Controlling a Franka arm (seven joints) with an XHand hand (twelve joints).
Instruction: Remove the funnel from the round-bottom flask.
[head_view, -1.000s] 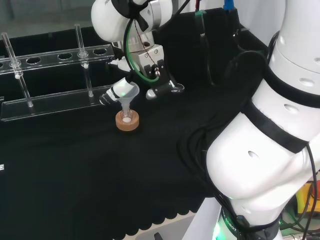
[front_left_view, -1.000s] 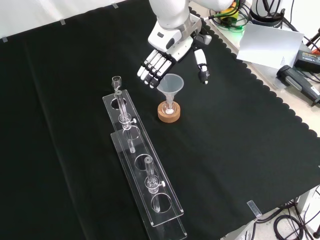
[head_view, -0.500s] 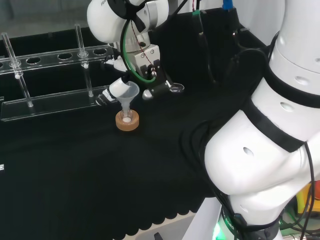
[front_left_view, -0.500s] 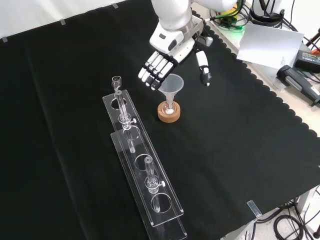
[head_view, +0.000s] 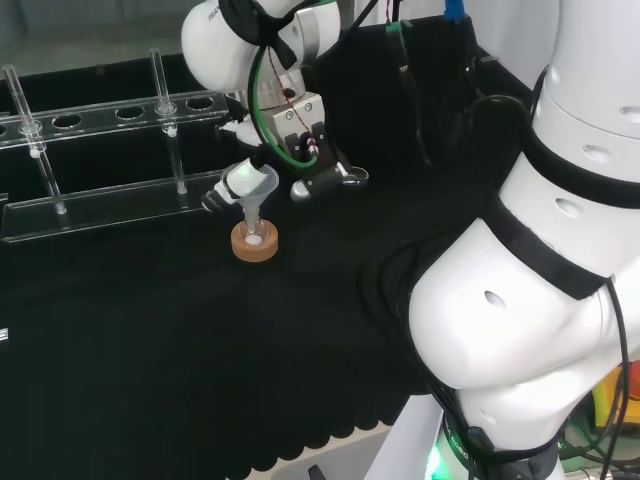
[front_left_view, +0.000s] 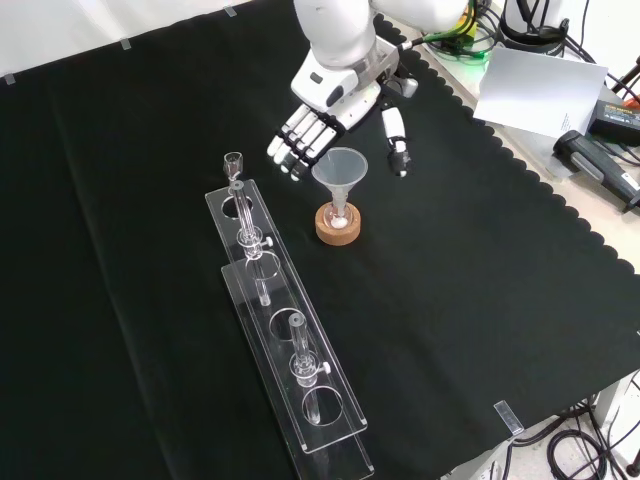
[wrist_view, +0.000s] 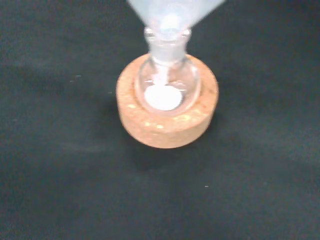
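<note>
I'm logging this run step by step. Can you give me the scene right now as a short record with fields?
funnel: seated in the neck of the round-bottom flask
flask: on cork ring, something white at its bottom
hand: open, fingers straight, beside the funnel, not holding it
rack: clear, left of the flask in the front view
task: funnel not yet removed

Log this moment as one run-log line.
phase: approach | hand: open, above funnel, no contact | funnel: seated in flask | flask: on cork ring

Funnel (wrist_view: 172, 12) in flask (wrist_view: 167, 80), on cork ring (wrist_view: 167, 117), black cloth (wrist_view: 60, 190).
</note>
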